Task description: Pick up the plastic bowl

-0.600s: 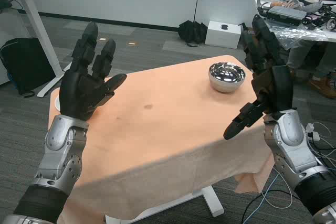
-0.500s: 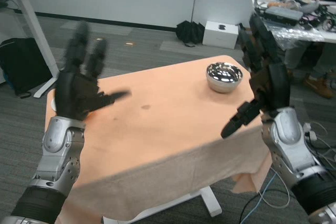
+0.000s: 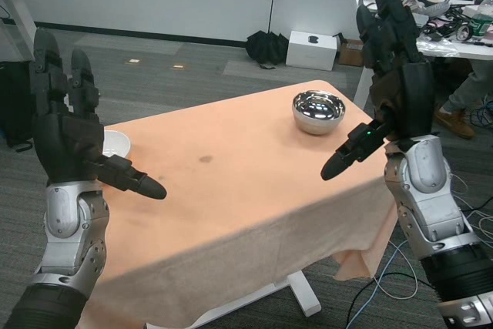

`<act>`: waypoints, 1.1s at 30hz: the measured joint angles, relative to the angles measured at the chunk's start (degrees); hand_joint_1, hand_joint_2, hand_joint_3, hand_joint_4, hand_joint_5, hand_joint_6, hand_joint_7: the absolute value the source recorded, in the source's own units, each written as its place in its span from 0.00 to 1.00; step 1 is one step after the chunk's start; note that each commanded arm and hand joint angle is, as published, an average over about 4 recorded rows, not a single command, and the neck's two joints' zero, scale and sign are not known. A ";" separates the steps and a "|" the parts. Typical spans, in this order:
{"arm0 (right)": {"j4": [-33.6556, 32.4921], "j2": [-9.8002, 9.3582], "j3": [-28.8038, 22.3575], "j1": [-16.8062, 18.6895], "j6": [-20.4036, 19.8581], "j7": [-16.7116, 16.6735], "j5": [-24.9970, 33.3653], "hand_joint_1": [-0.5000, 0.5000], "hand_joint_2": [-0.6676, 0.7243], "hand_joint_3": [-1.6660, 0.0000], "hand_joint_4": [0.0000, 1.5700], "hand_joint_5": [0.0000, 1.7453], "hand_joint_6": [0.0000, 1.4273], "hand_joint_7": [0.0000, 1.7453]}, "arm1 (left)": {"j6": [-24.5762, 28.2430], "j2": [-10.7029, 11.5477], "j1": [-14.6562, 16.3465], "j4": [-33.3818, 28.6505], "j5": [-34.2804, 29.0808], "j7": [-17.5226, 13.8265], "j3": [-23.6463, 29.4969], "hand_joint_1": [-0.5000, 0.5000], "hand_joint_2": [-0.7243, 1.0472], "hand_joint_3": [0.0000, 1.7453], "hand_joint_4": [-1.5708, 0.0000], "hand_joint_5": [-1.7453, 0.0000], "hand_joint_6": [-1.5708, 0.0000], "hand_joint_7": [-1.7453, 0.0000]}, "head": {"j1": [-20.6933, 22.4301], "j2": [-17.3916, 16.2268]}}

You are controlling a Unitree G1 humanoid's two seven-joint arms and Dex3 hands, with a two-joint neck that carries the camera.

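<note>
Head view is showing both black hands raised above a table draped in an orange cloth [image 3: 246, 190]. On the left, the left hand [image 3: 69, 132] is standing upright with its fingers pointing up and apart and the thumb jutting out toward the table's middle; it is holding nothing. On the right, the right hand [image 3: 393, 90] is likewise lifted with fingers straight and spread, thumb angling down and inward, and it is gripping nothing either. Just past the left hand, a white bowl [image 3: 117, 144] is sitting at the left edge of the cloth, partly hidden by that hand; whether it is plastic I cannot tell. A shiny metal bowl [image 3: 318, 111] is resting near the far right corner of the table, well apart from the white one and untouched. Behind, a white box [image 3: 312, 50] is lying on the grey floor beside a dark bundle [image 3: 266, 45]
</note>
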 measured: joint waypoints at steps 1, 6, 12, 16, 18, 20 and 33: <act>0.00 0.00 0.00 0.00 0.00 0.00 0.00 0.04 0.86 1.00 0.00 0.00 0.00 0.00 | 0.00 0.00 0.00 0.00 0.00 0.00 0.00 0.00 0.10 0.04 1.00 1.00 1.00 1.00 | 0.04 -0.03; 0.01 0.00 0.00 0.00 0.00 0.00 0.03 0.04 0.86 1.00 0.00 0.00 0.00 0.00 | 0.00 0.00 0.00 0.00 0.00 0.00 0.00 0.00 0.10 0.05 1.00 1.00 1.00 1.00 | 0.18 -0.13; 0.28 0.03 0.02 0.01 0.01 0.02 0.24 0.04 0.86 1.00 0.00 0.00 0.00 0.00 | 0.89 0.04 0.51 -0.98 1.46 0.00 1.58 0.00 0.10 0.03 1.00 1.00 1.00 1.00 | 6.73 -0.34; 0.81 0.09 0.18 0.02 -0.08 0.05 0.74 0.04 0.86 1.00 0.00 0.00 0.00 0.00 | 4.96 0.19 2.09 -4.89 6.05 0.00 6.57 0.00 0.10 0.05 1.00 1.00 1.00 1.00 | 15.37 -0.85; 1.52 0.12 0.37 0.07 -0.28 0.06 1.15 0.04 0.86 1.00 0.00 0.00 0.00 0.00 | 9.08 0.11 3.33 -8.35 9.07 -0.07 9.83 0.00 0.10 0.05 1.00 1.00 1.00 1.00 | 19.35 -1.20; 2.40 0.14 0.63 0.17 -0.45 0.05 1.65 0.04 0.86 1.00 0.00 0.00 0.00 0.00 | 12.78 0.16 4.55 -11.40 10.88 -0.21 12.64 0.00 0.08 0.03 1.00 1.00 1.00 1.00 | 22.49 -1.49; 6.41 0.02 2.90 0.28 -2.67 0.05 3.30 0.04 0.86 1.00 0.00 0.00 0.00 0.00 | 27.18 0.47 6.70 -15.57 13.04 -6.23 26.13 0.00 0.10 0.04 1.00 1.00 1.00 1.00 | 30.24 -2.46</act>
